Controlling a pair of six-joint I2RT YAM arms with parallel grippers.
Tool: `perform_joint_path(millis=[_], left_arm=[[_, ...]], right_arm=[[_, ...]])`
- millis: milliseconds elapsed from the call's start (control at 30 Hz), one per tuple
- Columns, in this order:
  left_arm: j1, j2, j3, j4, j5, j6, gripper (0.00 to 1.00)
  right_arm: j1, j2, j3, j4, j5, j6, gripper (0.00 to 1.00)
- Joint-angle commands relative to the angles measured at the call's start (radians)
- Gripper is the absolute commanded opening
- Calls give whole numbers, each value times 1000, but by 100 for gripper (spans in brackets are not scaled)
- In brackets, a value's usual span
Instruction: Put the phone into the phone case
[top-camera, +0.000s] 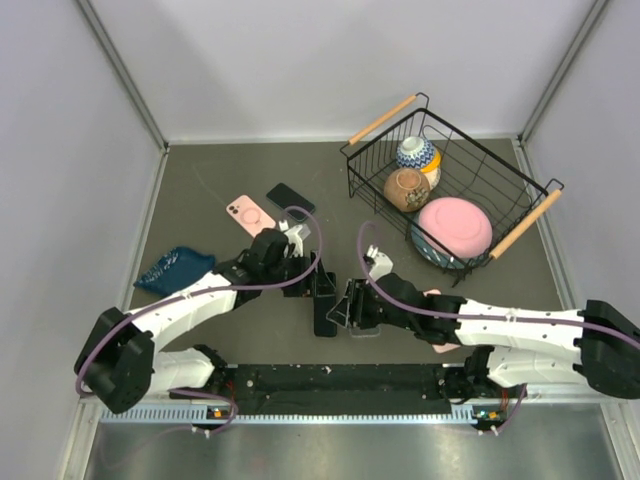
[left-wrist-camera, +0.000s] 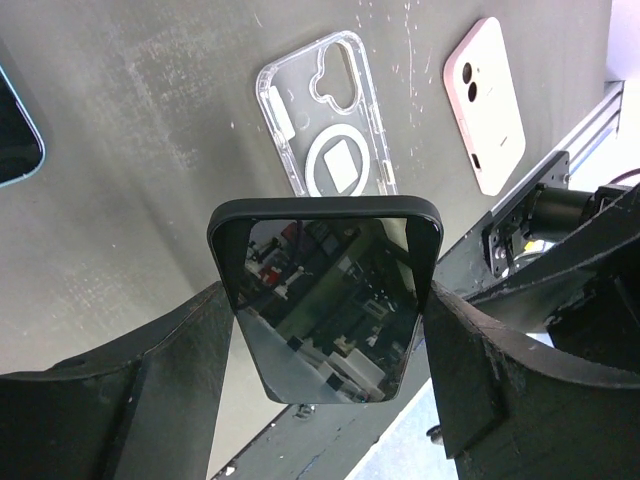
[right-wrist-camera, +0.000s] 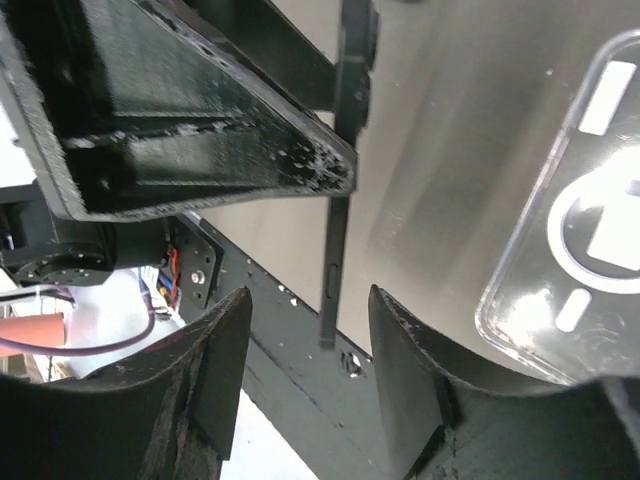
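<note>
The black phone (left-wrist-camera: 325, 320) is gripped across its long edges by the left tool (left-wrist-camera: 330, 300), glossy screen turned toward that wrist camera, so it's not in the case yet. The clear case (left-wrist-camera: 325, 120) is laid flat on the bench (left-wrist-camera: 130, 150) just past the phone's top edge, with a pink phone (left-wrist-camera: 485, 100) parked beside it, cameras up. The right tool (right-wrist-camera: 310, 295) is brought in close from the other side: its fingers are spread apart with nothing pinched, and the phone is seen edge-on right at the gap. Whether it's touched there can't be told. A wire basket (top-camera: 490, 142) with bowls is set at the far right.
</note>
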Motion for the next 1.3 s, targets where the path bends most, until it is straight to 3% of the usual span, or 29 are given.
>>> perform_joint_path(millis=[0, 133, 300, 433, 533, 600, 667, 700, 800, 1000, 1267], left_arm=[[0, -56, -29, 113, 34, -87, 49], [0, -84, -63, 169, 49, -130, 49], [2, -99, -93, 217, 48, -164, 49], [2, -96, -99, 231, 60, -178, 49], [0, -101, -96, 223, 68, -164, 59], [2, -111, -89, 203, 68, -133, 69], [2, -128, -83, 186, 54, -98, 72], [2, -136, -80, 153, 46, -87, 81], [2, -164, -61, 105, 3, -34, 86], [0, -191, -43, 61, -3, 48, 87], [0, -86, -47, 93, -14, 80, 75]], right_arm=[[30, 52, 85, 48, 46, -14, 48], [34, 75, 85, 45, 74, 3, 36], [34, 91, 85, 37, 103, 6, 29], [34, 114, 90, 33, 103, 3, 11], [34, 117, 93, 28, 106, 1, 0], [34, 112, 94, 13, 124, 5, 0], [34, 88, 96, -27, 143, 2, 0], [34, 79, 97, -45, 152, 0, 0], [29, 19, 113, -165, 195, -6, 0], [-38, -87, 137, -366, 164, -49, 0], [-196, -133, 110, -418, 69, -87, 0]])
